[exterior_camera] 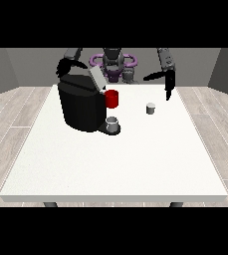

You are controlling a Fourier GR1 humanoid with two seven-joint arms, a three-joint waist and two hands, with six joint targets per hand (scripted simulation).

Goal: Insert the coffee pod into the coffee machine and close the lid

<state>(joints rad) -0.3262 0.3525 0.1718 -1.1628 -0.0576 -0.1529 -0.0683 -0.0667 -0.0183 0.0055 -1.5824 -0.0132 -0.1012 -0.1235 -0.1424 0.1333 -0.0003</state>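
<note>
1. The coffee machine stands in front of the hand at the view's left and covers its lower part; how that hand's fingers lie cannot be told.
2. The machine's raised lid leaves the opening beneath it uncovered, but the inside cannot be made out.
3. The robot's body is cut off above the waist by the top of the view.
4. The table legs are cut off at the lower edge of the scene.
5. The cup under the machine's spout and the pod are too small to show any detail.
</note>
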